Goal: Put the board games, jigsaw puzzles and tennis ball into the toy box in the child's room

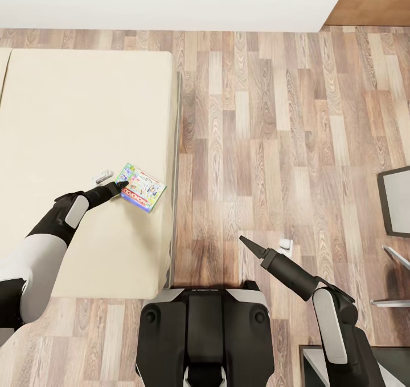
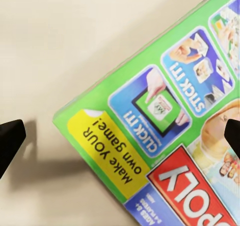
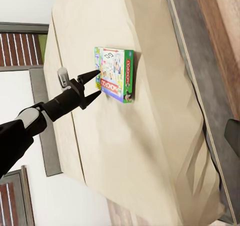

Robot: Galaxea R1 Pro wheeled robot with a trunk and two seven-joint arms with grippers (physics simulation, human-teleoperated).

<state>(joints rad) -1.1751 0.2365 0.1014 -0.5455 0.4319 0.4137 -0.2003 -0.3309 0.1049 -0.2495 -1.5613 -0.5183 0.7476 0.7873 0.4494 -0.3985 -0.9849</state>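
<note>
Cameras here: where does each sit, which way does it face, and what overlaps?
Head view: high, looking down at bed and floor; both arms, base.
Left wrist view: on left arm, close over board game; open fingertips.
Right wrist view: on right arm, facing across the bed; left tool.
Shared: the board game.

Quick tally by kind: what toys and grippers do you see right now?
Board games: 1, the board game on the bed
Grippers: 2, the left gripper, open beside the game, and the right gripper above the floor
Total: 3
</note>
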